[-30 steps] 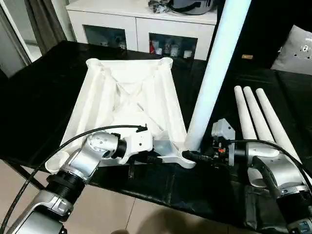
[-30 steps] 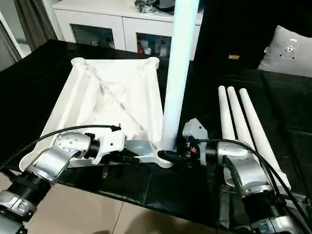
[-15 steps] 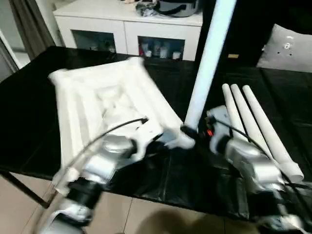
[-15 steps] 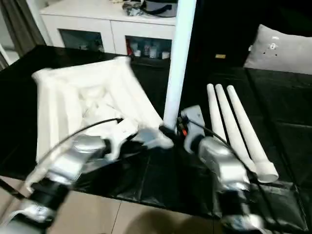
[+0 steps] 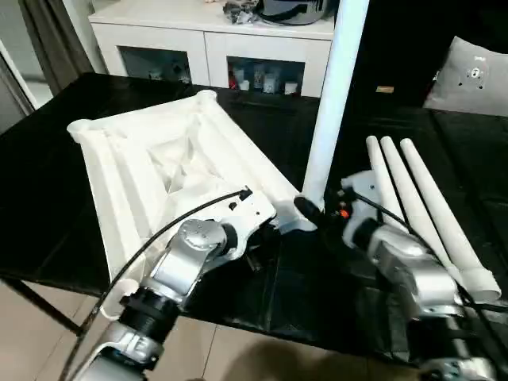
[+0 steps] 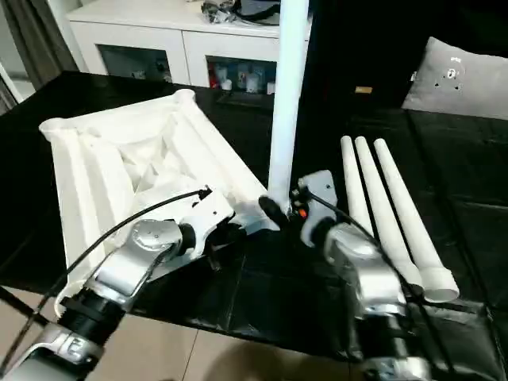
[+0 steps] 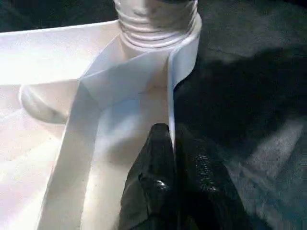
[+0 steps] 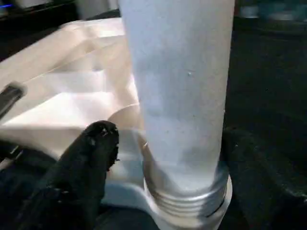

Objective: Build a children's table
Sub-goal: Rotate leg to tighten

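The white tabletop (image 5: 159,159) lies ribbed side up on the black work table, turned at an angle. One white leg (image 5: 329,103) stands upright in its near right corner socket, and its threaded base (image 8: 184,196) sits in the socket. My left gripper (image 7: 175,158) is shut on the tabletop's rim beside that socket (image 7: 156,19). My right gripper (image 5: 313,208) straddles the leg's base. One of its fingers (image 8: 98,139) stands a little apart from the leg. Three loose legs (image 5: 421,198) lie side by side to the right.
A white cabinet with glass doors (image 5: 214,40) stands behind the table. A grey cushion (image 5: 480,75) sits at the far right. The work table's near edge (image 5: 238,317) runs just below my forearms, with floor beyond it.
The tabletop has swung round on the table, its corner with the upright leg moving away from me, and my left gripper went with its rim. The camera has also shifted.
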